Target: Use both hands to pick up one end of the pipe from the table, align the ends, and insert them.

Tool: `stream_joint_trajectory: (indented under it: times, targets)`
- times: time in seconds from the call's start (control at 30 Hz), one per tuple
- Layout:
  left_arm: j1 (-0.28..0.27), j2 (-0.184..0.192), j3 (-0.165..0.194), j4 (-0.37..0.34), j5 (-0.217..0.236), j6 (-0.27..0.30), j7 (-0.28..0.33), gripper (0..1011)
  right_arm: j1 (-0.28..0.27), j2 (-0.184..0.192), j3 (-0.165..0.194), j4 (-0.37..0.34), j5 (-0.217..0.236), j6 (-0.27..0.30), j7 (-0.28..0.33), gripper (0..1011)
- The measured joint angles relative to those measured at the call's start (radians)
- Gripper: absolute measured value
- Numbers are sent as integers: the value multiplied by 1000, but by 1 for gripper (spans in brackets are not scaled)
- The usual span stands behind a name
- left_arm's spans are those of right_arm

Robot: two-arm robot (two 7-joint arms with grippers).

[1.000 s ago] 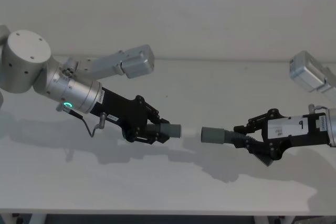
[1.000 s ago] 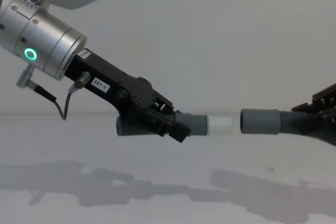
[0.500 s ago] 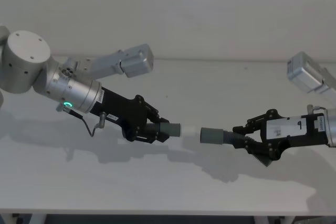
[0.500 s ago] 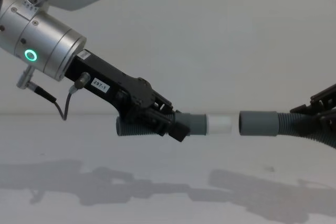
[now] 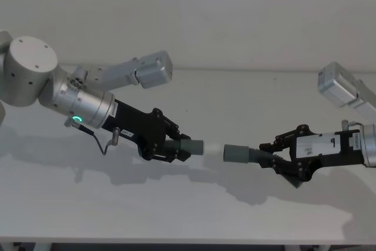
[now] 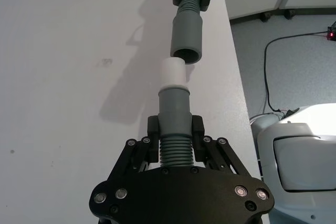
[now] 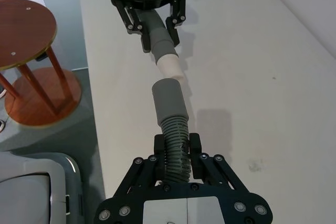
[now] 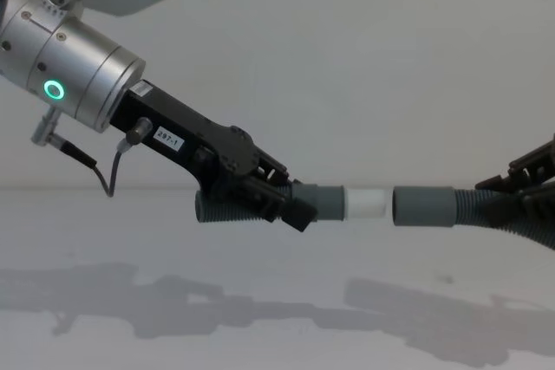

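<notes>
- Chest view: left gripper [image 8: 290,205] clamping the ribbed middle of the left pipe piece [image 8: 260,205], holding it above the table [image 8: 260,335], white tip [image 8: 366,204] pointing toward the robot's right.
- Right gripper [image 5: 281,158] closing on the ribs of the right pipe piece [image 5: 258,154], holding it aloft too, open grey cuff [image 8: 423,207] facing the white tip.
- Sitting nearly end to end: a thin gap showing between tip and cuff mouth, not yet touching.
- Lying roughly on one line in chest view, long axes both close to level, cuff looking a shade lower than the tip.
- Looking along the left wrist view: cuff mouth [image 6: 187,53] appearing slightly offset to one side of the white tip [image 6: 171,72], so alignment judged close but not exact.
- Right wrist view: left piece angling a little against the axis of the right piece [image 7: 170,106], hinting at a small yaw error.
- Judging the next move: closing the gap along the shared axis, either arm equally near, with a minor sideways trim first.
- Comparing with a second ago: gap narrowing, cuff edging leftward toward the tip, left gripper shifting only slightly.
</notes>
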Motion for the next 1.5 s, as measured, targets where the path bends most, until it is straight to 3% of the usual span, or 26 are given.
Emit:
stream_joint_trajectory:
  times: [1.5]
  targets:
    - [-12, -23, 27, 26, -41, -22, 10, 343, 21, -11, -35, 25, 23, -22, -31, 271]
